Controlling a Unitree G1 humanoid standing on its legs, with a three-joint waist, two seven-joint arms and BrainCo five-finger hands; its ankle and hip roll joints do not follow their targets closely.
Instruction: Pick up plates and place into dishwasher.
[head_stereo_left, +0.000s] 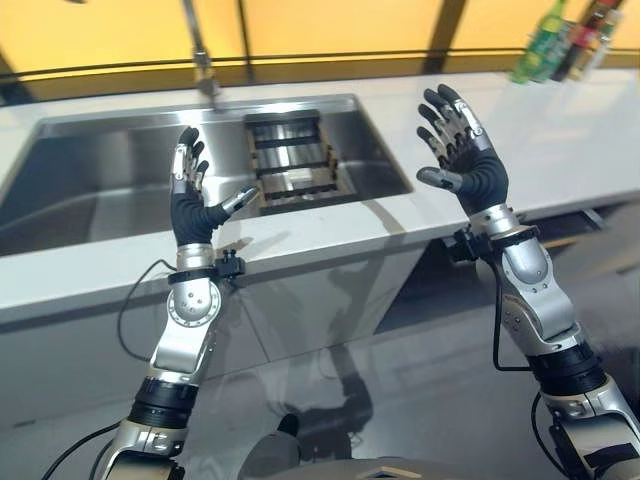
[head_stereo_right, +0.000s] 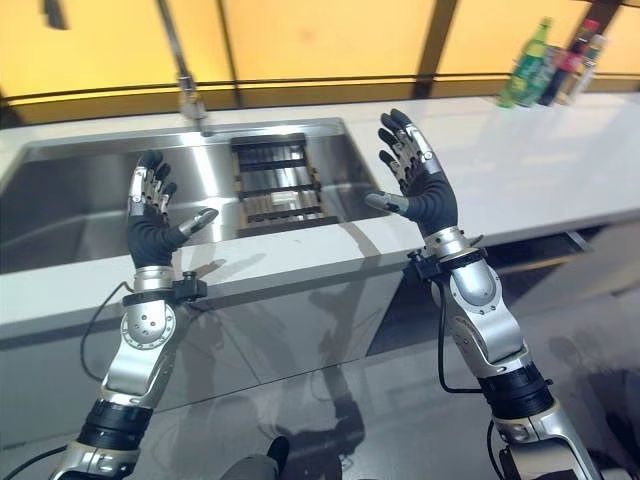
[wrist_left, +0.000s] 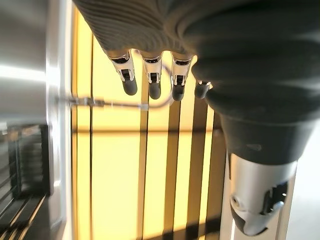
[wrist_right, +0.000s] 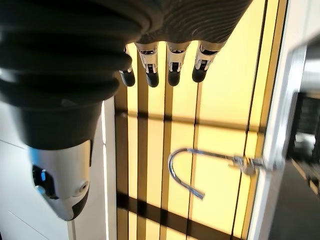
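Your left hand (head_stereo_left: 190, 205) stands raised, palm inward, fingers straight and thumb spread, holding nothing; it is held above the front edge of the desk, before the basin. Your right hand (head_stereo_left: 465, 160) is raised likewise, fingers fanned and relaxed, also empty, over the white stretch of desk to the right of the basin. No plates can be seen anywhere, so the task's things cannot be located from here, and no dishwasher is identifiable; the chief risk, in judgement, is that you reach forward with no target fixed and strike the basin rim or the tap. Between the hands lies the brushed stainless-steel sink (head_stereo_left: 120, 170), sunk into the pale white stone desk (head_stereo_left: 560, 140); at its right end sits a dark slatted metal rack (head_stereo_left: 295, 160), which a descending hand could catch on. A curved chrome faucet (head_stereo_left: 200, 55) rises behind the basin and is a likely obstruction to any forward sweep. At the far right corner stands a cluster of green and dark bottles (head_stereo_left: 565, 40), easily toppled. Behind everything runs an amber-yellow panelled wall with dark bars (head_stereo_left: 350, 25).
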